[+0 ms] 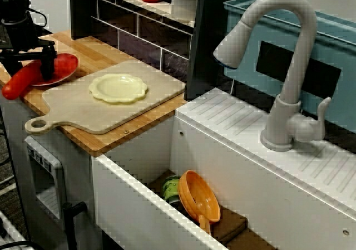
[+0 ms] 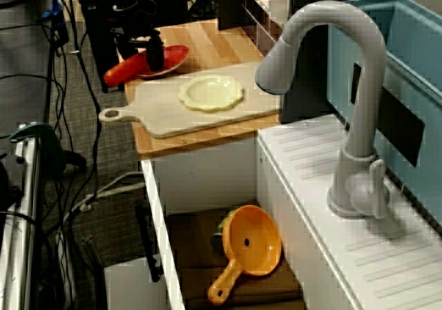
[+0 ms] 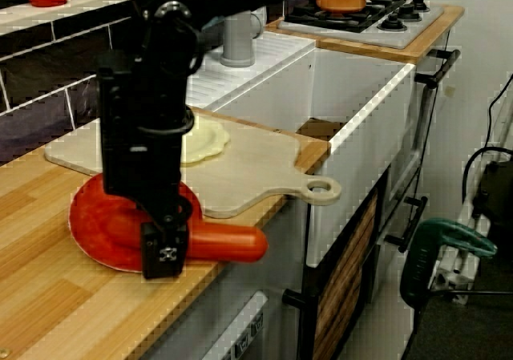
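A long red vegetable (image 1: 19,82) lies with one end on a red plate (image 1: 67,66) at the left end of the wooden counter, its other end sticking out past the counter edge. My black gripper (image 1: 39,66) stands upright over it, fingers down on either side, and looks shut on it. The side view shows the gripper (image 2: 150,60) above the plate (image 2: 176,56) and the red vegetable (image 2: 124,70) pointing off the counter. Seen from the counter end, a finger (image 3: 164,252) covers the red vegetable (image 3: 228,244) at the rim of the plate (image 3: 104,232).
A pale cutting board (image 1: 111,113) carrying a yellow scalloped plate (image 1: 118,87) lies just right of the red plate. The sink (image 1: 139,172) holds an orange strainer (image 1: 203,197) and a green can (image 1: 171,187). A grey faucet (image 1: 289,66) and a blue rack (image 1: 334,38) stand beyond.
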Robot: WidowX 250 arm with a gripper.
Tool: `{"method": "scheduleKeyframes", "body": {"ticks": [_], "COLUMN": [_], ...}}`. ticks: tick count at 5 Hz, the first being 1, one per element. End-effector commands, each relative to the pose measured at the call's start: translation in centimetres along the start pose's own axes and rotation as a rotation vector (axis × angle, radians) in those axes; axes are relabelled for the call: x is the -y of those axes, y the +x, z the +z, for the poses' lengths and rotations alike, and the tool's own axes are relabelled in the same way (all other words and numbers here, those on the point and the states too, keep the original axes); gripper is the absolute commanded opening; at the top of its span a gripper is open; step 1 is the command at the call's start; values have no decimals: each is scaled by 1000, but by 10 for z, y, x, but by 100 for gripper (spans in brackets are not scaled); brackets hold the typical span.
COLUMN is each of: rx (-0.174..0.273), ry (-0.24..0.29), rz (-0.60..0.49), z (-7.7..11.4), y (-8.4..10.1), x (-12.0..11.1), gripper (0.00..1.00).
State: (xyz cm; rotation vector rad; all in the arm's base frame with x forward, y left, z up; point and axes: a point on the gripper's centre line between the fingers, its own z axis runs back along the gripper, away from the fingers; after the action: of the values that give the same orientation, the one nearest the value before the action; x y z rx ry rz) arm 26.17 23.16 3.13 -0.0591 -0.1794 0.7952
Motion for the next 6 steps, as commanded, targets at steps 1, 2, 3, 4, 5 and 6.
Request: {"method": "scheduleKeyframes", "body": {"ticks": [1,2,3,4,5,6], "rx": [11,-13,-39,-65,-82,-82], "ry": [20,38,49,48,34,17], "rz": [42,69,87,92,91,76], "z": [4,8,23,43,55,59], "y": [15,25,35,45,49,44], "x": [8,14,21,25,27,30], "gripper": [0,0,0,0,0,0]}}
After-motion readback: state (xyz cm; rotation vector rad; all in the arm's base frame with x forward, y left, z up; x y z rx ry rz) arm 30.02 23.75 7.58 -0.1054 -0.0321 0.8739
